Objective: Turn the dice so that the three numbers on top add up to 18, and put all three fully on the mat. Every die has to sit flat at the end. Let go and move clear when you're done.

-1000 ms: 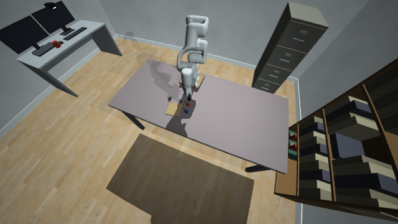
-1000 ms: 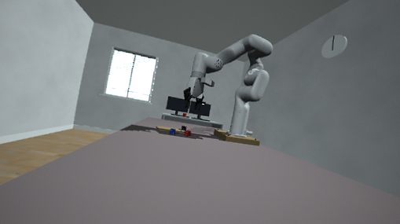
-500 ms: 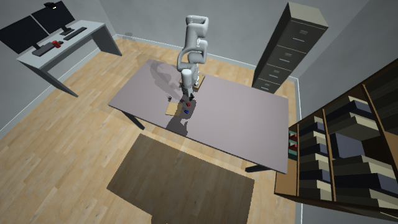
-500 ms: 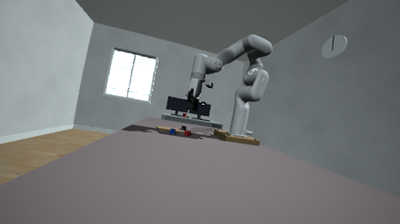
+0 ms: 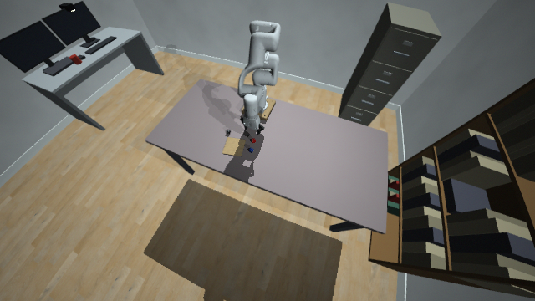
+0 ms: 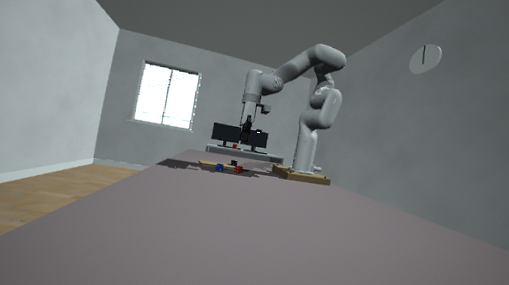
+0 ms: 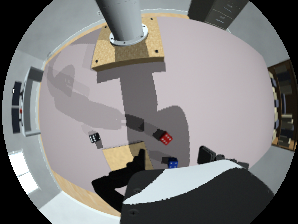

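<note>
The white xArm is standing on a wooden base plate (image 5: 271,109) at the far edge of a long grey table (image 5: 318,167), bending over so that its gripper (image 5: 252,130) is pointing down above the dice. The gripper's fingers are standing wide apart with nothing between them, and in the exterior view the gripper (image 6: 246,133) is hanging well above the table top, touching none of the dice.

A small tan mat (image 5: 231,147) is lying on the table just in front of the arm. The red die (image 5: 252,140) is sitting just off the mat's right side, towards the arm, almost under the gripper. The blue die (image 5: 251,150) is resting a little nearer to the camera than the red one, also beside the mat's right edge; whether it is overlapping the mat cannot be told. The black die (image 5: 227,133) is sitting apart on the bare table, to the left of the mat's far corner. The wrist view is showing the same three: red die (image 7: 166,139), blue die (image 7: 172,161) and black die (image 7: 96,139), with the mat (image 7: 119,159) between the black one and the other two. The top faces are too small to read.

In the room, a desk with two monitors (image 5: 84,46) is standing at the far left, a filing cabinet (image 5: 389,67) at the far right, and a bookshelf (image 5: 436,167) at the near right.
</note>
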`<state>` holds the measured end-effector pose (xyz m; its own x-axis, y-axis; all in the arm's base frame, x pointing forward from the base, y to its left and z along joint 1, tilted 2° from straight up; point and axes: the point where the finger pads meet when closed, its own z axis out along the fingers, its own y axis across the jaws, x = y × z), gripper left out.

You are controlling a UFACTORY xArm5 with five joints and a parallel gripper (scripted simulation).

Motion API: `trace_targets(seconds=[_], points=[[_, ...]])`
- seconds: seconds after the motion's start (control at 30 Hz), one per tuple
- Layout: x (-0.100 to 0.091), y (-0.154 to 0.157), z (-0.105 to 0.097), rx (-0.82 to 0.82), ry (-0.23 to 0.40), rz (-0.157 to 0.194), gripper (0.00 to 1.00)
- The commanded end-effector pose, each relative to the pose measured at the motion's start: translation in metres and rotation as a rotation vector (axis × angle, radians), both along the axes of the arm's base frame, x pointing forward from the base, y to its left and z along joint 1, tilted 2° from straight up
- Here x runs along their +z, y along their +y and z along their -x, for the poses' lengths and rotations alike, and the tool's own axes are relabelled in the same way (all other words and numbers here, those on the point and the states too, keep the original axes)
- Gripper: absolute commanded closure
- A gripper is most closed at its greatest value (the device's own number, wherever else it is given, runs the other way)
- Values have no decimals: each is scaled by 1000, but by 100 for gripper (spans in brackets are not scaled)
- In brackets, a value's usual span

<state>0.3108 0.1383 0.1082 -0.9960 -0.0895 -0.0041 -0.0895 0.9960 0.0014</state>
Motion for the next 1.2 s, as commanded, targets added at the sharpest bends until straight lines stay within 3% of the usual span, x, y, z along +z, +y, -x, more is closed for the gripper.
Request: trace_targets(seconds=[0.0,0.97,1.07,1.17], points=[[-1,1,-1,157,-4,-1,0],[-14,1,-1,961,-6,4,0],[-14,1,-1,975,-6,4,0],[-16,2,-1,1107,-6,5,0]])
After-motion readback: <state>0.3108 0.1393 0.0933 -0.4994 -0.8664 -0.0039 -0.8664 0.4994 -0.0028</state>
